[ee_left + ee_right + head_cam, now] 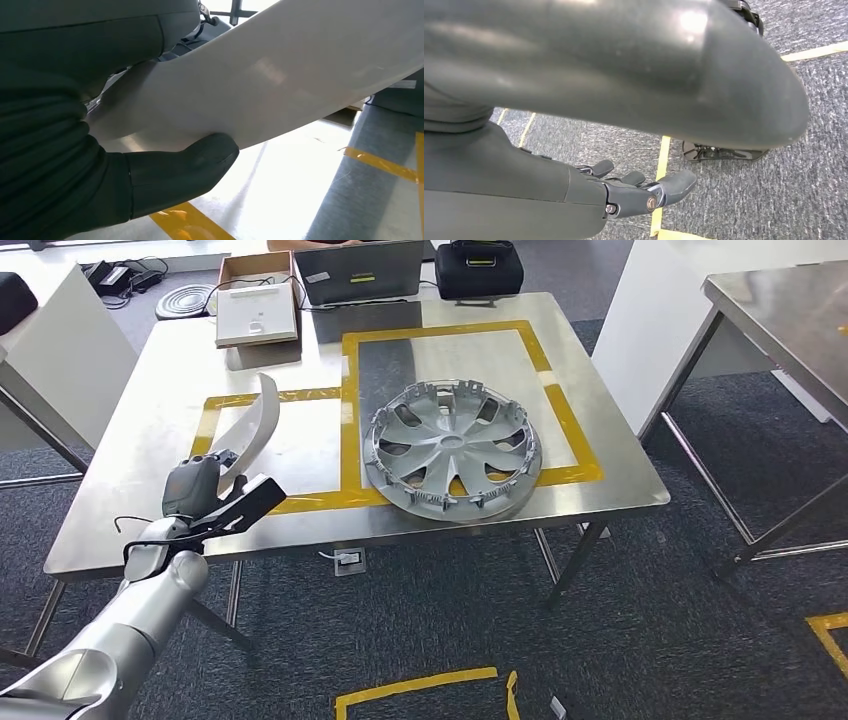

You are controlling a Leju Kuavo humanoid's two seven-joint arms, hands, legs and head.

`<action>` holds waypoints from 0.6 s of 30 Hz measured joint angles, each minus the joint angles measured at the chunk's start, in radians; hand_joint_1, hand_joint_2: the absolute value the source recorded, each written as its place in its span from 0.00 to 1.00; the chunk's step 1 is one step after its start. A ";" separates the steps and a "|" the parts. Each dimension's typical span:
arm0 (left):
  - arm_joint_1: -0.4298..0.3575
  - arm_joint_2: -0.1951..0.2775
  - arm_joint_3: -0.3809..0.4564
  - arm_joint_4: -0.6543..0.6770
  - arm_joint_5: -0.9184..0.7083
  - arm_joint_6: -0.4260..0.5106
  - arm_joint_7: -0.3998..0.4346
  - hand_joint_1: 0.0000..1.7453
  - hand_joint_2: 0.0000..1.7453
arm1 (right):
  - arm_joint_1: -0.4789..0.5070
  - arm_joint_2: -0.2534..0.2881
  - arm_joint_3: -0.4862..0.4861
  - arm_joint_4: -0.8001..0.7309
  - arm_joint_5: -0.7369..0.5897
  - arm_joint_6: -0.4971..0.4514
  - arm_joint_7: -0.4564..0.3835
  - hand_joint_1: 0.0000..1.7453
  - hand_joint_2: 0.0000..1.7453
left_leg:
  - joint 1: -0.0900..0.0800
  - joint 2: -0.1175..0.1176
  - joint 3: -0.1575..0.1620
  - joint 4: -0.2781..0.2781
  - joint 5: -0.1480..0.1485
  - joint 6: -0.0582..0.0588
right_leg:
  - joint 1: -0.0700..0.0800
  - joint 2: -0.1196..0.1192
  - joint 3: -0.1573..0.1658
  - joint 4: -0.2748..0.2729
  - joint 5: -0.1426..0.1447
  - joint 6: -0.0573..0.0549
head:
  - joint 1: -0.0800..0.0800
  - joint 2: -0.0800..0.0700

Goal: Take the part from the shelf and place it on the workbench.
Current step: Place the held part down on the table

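The left hand grips the lower end of a long, curved, cream-white plastic trim part, its thick grey thumb pressed against the part's underside in the left wrist view. The part rises upright and arches from the hand over the stainless-steel workbench, near its front left edge, above the smaller of two rectangles marked in yellow tape; whether its lower end touches the surface I cannot tell.

Inside the larger taped rectangle, toward the front of the bench, lies a round silver plastic wheel cover with spokes, its near rim overlapping the tape line. At the far edge of the bench sit a flat white cardboard box with its lid open, an open grey laptop and a black bag.

The right hand hangs over the grey carpet floor, holding nothing, its dark fingers loosely extended and apart above a yellow tape line on the floor.
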 joint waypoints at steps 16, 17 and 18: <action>0.007 0.084 0.000 0.010 -0.019 -0.011 0.101 1.00 1.00 | -0.002 0.000 0.000 0.000 0.006 0.000 0.005 0.00 0.00 | -0.002 -0.001 -0.002 0.003 -0.001 0.001 | -0.003 -0.001 0.000 -0.002 0.002 0.003 | 0.000 0.000; 0.008 0.084 0.000 0.010 -0.019 -0.009 0.108 1.00 1.00 | -0.002 0.000 0.000 0.000 0.006 0.000 0.006 0.00 0.00 | -0.003 -0.001 -0.002 0.004 -0.002 0.002 | -0.003 -0.001 0.000 -0.002 0.002 0.003 | 0.000 0.000; 0.008 0.085 0.000 0.010 -0.021 -0.007 0.112 1.00 1.00 | -0.002 0.000 0.000 0.000 0.006 0.000 0.006 0.00 0.00 | -0.004 -0.001 -0.003 0.005 -0.002 0.003 | -0.004 -0.001 0.000 -0.002 0.002 0.004 | 0.000 0.000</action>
